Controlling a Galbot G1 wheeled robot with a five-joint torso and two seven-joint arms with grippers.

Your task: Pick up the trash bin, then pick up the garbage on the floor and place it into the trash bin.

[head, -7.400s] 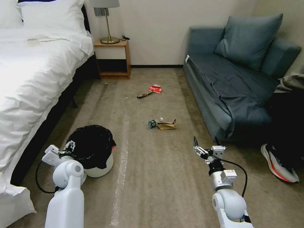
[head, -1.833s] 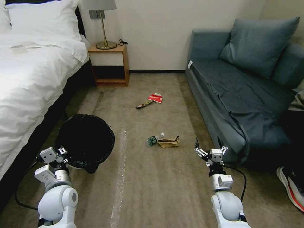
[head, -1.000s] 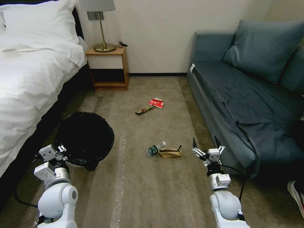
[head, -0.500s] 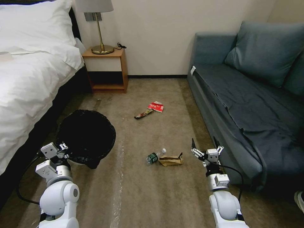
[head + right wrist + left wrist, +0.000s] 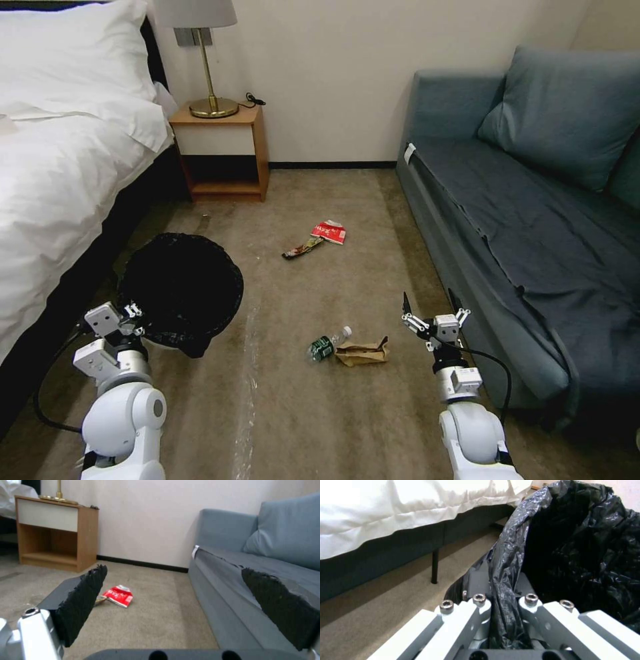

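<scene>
Head view: garbage (image 5: 350, 348) left of right pincer (image 5: 432, 311).

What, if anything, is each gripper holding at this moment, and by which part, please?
The left gripper holds the trash bin by its near rim, pinching the black bag draped there. The right gripper is open and holds nothing.

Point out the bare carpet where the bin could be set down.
Bare carpet lies between the trash bin, held by the left gripper, and the bottle. Crowded: bottle and paper bag beside the right gripper; red packet with wrapper.
</scene>
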